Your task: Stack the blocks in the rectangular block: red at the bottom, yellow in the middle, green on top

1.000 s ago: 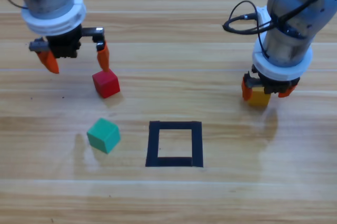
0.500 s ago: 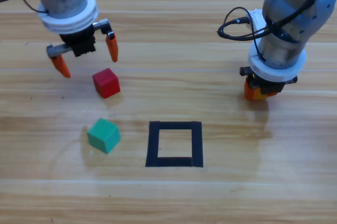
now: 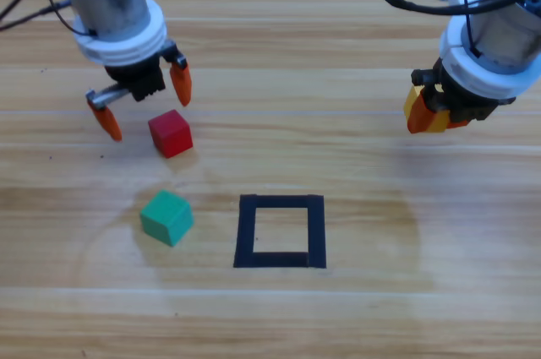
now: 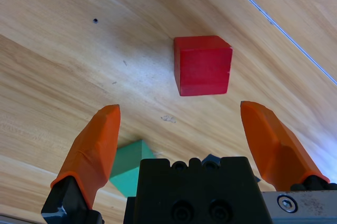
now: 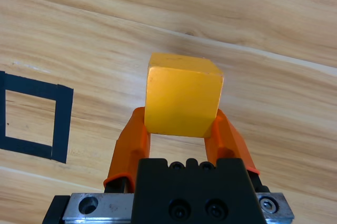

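The red cube (image 3: 170, 133) is sitting on the wooden table (image 3: 338, 38) just beside the left gripper (image 3: 144, 101), a little toward the near edge from the gap between its orange jaws, and it is touching neither of them; in the left wrist view the red cube (image 4: 202, 65) is lying ahead of the left gripper (image 4: 187, 124), between the lines of the 2 jaws. That gripper is standing wide open and is holding nothing. The teal-green cube (image 3: 166, 217) is resting nearer the front edge, left of the black tape square (image 3: 281, 231), and in the left wrist view much of it (image 4: 128, 167) is showing, only its edges being cut off by the left jaw and the gripper's black body. Over on the right, the right gripper (image 3: 431, 116) is hanging above the table, well apart from the tape square, with its jaws closed on the yellow cube (image 5: 182, 94), 1 jaw pressing each side. From above, the yellow cube (image 3: 416, 104) is mostly hidden by the jaws and the arm, so only a sliver is showing. In the right wrist view the tape square (image 5: 62, 123) is being cut off at the left edge.
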Robot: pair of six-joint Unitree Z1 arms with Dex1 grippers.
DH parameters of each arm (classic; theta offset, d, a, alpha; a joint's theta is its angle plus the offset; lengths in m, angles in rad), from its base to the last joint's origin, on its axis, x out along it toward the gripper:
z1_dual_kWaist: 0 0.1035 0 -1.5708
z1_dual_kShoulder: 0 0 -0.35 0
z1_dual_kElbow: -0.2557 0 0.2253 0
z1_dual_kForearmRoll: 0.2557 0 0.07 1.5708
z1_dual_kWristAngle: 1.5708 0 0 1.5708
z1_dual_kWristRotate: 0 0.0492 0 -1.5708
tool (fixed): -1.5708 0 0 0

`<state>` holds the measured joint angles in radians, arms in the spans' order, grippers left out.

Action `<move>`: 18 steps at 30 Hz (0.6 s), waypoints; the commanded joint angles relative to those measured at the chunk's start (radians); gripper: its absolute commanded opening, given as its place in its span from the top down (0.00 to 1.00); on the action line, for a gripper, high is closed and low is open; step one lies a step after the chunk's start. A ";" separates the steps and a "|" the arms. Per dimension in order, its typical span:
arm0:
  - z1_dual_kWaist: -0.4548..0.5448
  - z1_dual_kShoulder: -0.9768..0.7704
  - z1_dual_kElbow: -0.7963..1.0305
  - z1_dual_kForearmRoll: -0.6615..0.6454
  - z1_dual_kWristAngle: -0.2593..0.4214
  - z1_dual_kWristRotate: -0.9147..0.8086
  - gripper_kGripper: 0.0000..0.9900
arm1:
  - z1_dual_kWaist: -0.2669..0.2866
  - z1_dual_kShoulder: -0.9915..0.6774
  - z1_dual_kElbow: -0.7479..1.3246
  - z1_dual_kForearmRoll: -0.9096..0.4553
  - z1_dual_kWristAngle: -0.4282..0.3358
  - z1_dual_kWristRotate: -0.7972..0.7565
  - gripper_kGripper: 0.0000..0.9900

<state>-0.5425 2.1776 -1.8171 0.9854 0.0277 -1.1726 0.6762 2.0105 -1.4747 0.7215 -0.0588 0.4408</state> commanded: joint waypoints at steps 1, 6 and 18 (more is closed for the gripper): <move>-0.036 0.068 -0.007 0.007 0.029 -0.042 0.01 | -0.024 -0.010 0.039 0.010 0.027 0.007 0.83; -0.050 0.079 -0.024 0.006 0.043 -0.068 0.01 | -0.024 -0.007 0.036 0.003 0.030 0.013 0.82; -0.051 0.140 -0.088 0.012 0.041 -0.071 0.02 | -0.024 0.016 0.034 -0.036 0.030 0.015 0.83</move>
<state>-0.5802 2.2455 -1.8987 0.9855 0.0617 -1.2390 0.6762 2.0026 -1.4597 0.7105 -0.0456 0.4447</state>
